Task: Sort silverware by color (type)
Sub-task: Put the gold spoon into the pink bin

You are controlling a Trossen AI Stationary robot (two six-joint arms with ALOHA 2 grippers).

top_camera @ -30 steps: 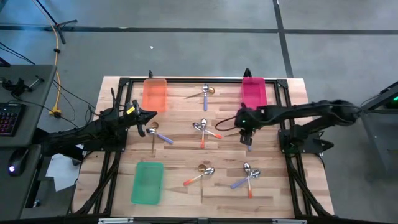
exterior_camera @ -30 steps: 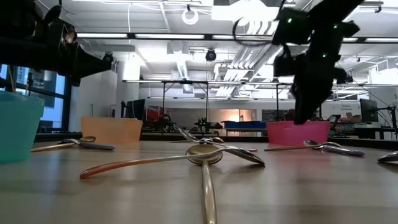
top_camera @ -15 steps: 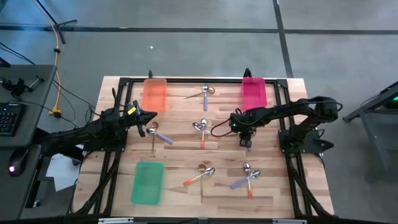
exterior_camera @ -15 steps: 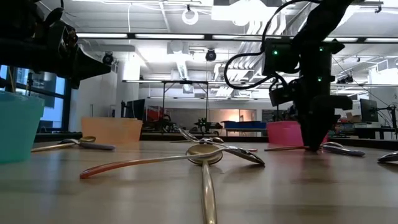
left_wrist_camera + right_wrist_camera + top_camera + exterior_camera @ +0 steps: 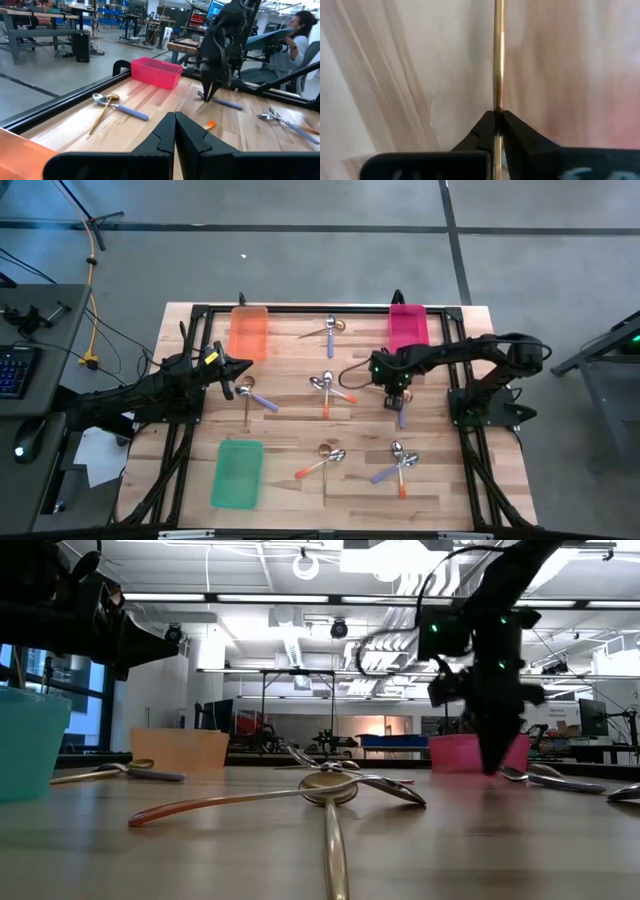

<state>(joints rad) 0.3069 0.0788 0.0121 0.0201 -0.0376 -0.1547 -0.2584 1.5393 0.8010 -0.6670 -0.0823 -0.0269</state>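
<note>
pinching gold spoon (image 5: 498,75): right gripper (image 5: 498,131), near pink tray (image 5: 407,326).

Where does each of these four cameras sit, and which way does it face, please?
High: overhead, straight down on the table; both arms show.
Low: table height, level into the room; right gripper hangs in.
Left wrist: past shut left gripper toward pink tray.
Right wrist: down at wood, right gripper pinching a gold handle.
Left wrist and low views share the pink tray.
</note>
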